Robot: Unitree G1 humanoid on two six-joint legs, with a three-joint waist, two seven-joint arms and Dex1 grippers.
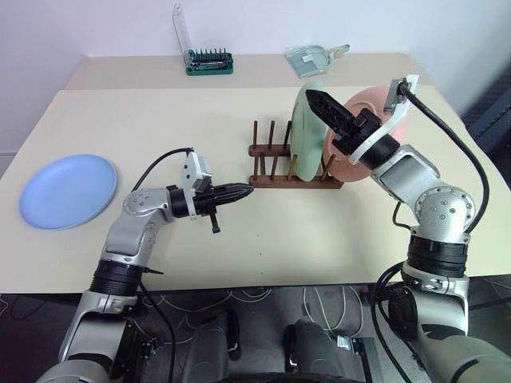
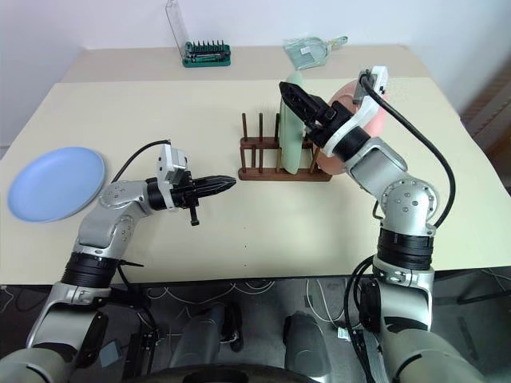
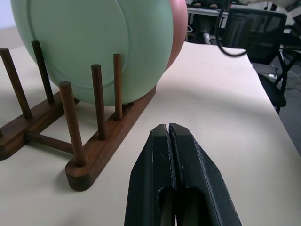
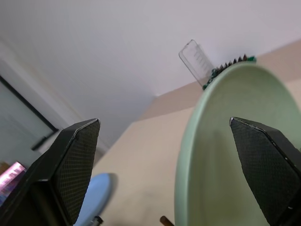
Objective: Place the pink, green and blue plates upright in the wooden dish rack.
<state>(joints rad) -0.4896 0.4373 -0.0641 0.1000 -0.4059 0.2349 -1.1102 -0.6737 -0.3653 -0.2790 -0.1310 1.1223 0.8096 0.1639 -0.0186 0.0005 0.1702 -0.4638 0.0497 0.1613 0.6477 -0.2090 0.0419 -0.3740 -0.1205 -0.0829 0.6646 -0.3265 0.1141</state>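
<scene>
Our left gripper, fingers pressed shut and empty, points at the wooden dish rack; the blue plate lies flat well to the left of it, nearest that arm.

Both arms are built of rounded silver-grey shells joined by black ribbed rings. A small white box is mounted on each wrist, and a black cable is looped from it back along the arm. Each arm is ended by an end effector of two black tapered fingers: the left end effector and the right end effector. The inner faces of the right fingers appear to be finely cross-hatched.
</scene>
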